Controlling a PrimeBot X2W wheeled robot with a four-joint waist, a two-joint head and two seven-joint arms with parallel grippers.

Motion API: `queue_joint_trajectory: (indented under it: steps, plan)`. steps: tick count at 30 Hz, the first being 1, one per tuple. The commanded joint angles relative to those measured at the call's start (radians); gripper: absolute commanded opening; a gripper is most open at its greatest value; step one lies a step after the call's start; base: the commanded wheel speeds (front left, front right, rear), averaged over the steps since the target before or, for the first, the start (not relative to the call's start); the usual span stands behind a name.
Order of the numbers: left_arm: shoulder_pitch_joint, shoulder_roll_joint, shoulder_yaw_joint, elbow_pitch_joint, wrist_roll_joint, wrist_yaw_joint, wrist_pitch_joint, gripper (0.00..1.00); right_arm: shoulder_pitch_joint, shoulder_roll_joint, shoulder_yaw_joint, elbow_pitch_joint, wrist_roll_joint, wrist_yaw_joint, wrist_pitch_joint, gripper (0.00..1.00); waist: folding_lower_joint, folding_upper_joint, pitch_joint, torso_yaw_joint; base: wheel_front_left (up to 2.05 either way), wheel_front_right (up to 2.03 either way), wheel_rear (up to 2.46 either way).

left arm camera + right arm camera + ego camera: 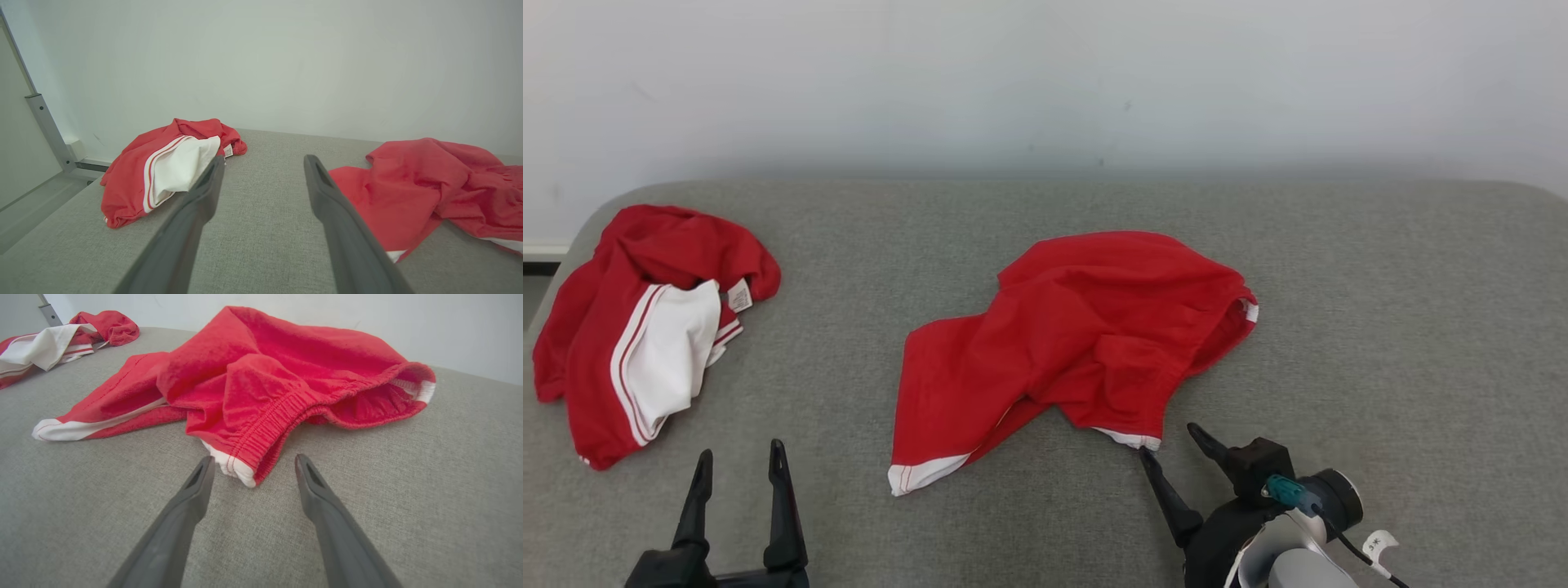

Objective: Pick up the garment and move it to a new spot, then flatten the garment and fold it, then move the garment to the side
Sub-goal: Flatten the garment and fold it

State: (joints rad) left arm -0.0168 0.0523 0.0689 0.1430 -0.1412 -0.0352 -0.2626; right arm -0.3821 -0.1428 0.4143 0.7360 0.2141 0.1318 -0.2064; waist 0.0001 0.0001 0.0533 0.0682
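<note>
On the grey padded surface (1380, 286), head view: the red garment (1078, 343) lies crumpled at centre, with a second garment (645, 343), red and white, at 9 o'clock, well apart. At 7 o'clock the left gripper (741, 451), jaws wide, holding nothing. At 5 o'clock the right gripper (1172, 441), at the hem.
Left wrist view: fingers spread over bare surface between both garments.
Right wrist view: jaws wide, white-edged waistband corner between the tips, not pinched.
</note>
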Motion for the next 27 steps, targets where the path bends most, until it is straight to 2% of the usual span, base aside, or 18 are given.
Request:
queue_joint_trajectory:
  steps: [1,4,5,6,7,11,14,23,27]
  plan:
    - [-0.007,-0.002,-0.002,0.002,-0.001,0.000,-0.003,1.00,-0.013,0.000,0.009,0.011,0.007,-0.002,-0.007,1.00,-0.0001,-0.0001,0.013,0.017,0.00,0.00,0.00]
    - [-0.015,-0.002,-0.003,0.004,-0.003,0.000,-0.003,1.00,-0.051,-0.001,0.050,0.087,0.022,-0.002,-0.020,1.00,-0.0001,-0.0001,0.020,0.027,0.00,0.00,0.00]
    - [-0.017,-0.002,-0.004,0.004,-0.005,-0.001,-0.003,1.00,-0.066,-0.002,0.060,0.107,0.026,-0.002,-0.028,0.84,-0.0001,-0.0001,0.023,0.030,0.00,0.00,0.00]
    - [-0.018,-0.002,-0.004,0.004,-0.006,0.000,-0.003,1.00,-0.078,-0.001,0.072,0.126,0.031,-0.002,-0.033,0.60,-0.0001,-0.0001,0.024,0.031,0.00,0.00,0.00]
    - [-0.019,-0.002,-0.003,0.003,-0.009,0.003,-0.003,1.00,-0.087,0.002,0.083,0.146,0.038,-0.002,-0.037,0.00,-0.0001,-0.0001,0.025,0.031,0.00,0.00,0.00]
    - [-0.016,-0.002,-0.005,0.006,-0.013,0.007,-0.003,1.00,-0.120,0.002,0.099,0.189,0.067,-0.002,-0.054,0.00,-0.0001,-0.0001,0.020,0.028,0.00,0.00,0.00]
    - [0.004,-0.003,-0.004,0.016,-0.018,0.007,-0.003,1.00,-0.093,-0.018,0.116,0.178,0.073,-0.002,-0.058,0.00,-0.0001,-0.0001,0.000,0.012,0.00,0.00,0.00]
    - [0.047,-0.002,-0.019,0.038,-0.039,0.009,-0.003,1.00,0.095,-0.156,0.080,-0.036,0.083,-0.002,-0.060,0.00,-0.0001,-0.0001,-0.055,-0.049,0.00,0.00,0.00]
    - [0.055,-0.002,-0.022,0.039,-0.043,0.012,-0.003,1.00,0.167,-0.197,0.050,-0.101,0.093,-0.002,-0.059,0.00,-0.0001,-0.0001,-0.056,-0.066,0.00,0.00,0.00]
